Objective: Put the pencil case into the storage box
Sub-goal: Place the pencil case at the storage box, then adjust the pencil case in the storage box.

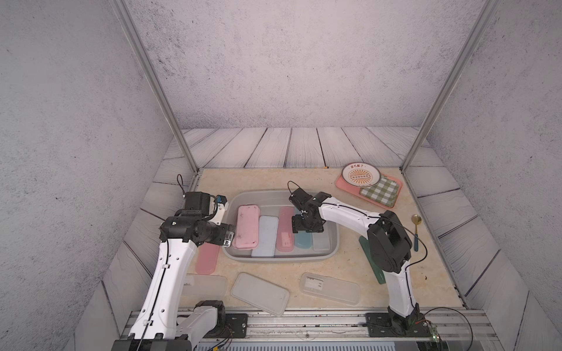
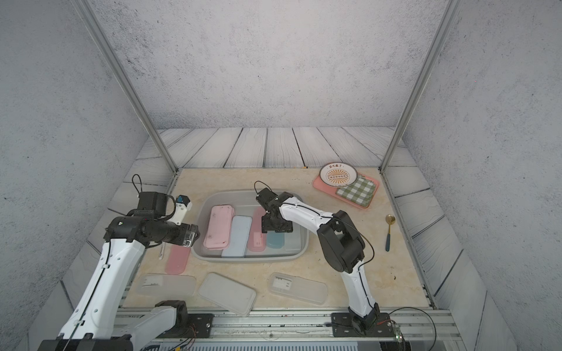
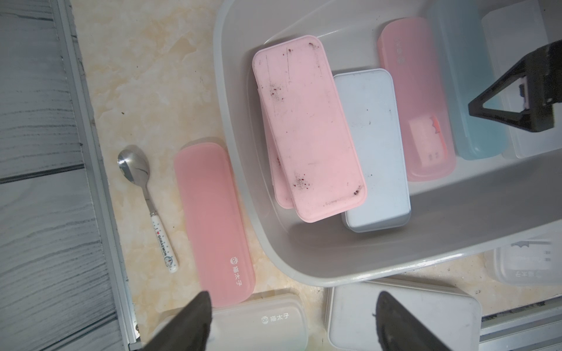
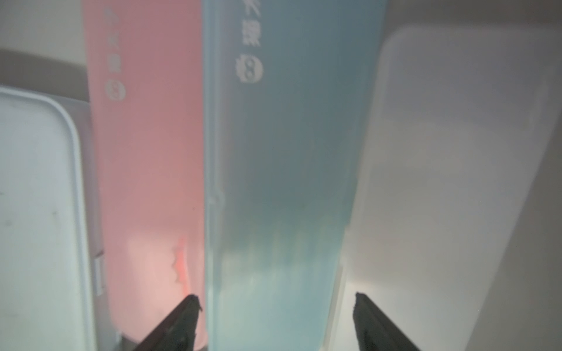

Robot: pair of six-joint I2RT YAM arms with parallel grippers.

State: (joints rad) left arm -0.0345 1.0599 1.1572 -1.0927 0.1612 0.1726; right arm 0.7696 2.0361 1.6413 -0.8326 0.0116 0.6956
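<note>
**While the blue case lies in the box, grip it softly**

Because the right gripper (image 4: 275, 296) hangs low inside the storage box (image 1: 279, 259), its two fingers stand one on each side of the blue pencil case (image 4: 289, 167). They are not squeezing it yet, only standing next to it. The case lies flat toward the right end of the box, between a pink case (image 4: 146, 152) and a clear case (image 4: 441, 182), and it is close to both. The box sits in the middle of the tabletop (image 1: 304, 182).

The left gripper (image 3: 292, 297) has its fingers spread wide with nothing in them. It hangs by the left end of the box.

My guess is that this is the gripping step. To do it well, the fingers should close on the blue case alone, because the cases next to it are so close. Then the arm should go straight up, not sideways, so no fingertip hooks an edge and tips a case next to it. More cases (image 1: 260, 293) lie near the front edge of the tabletop.
</note>
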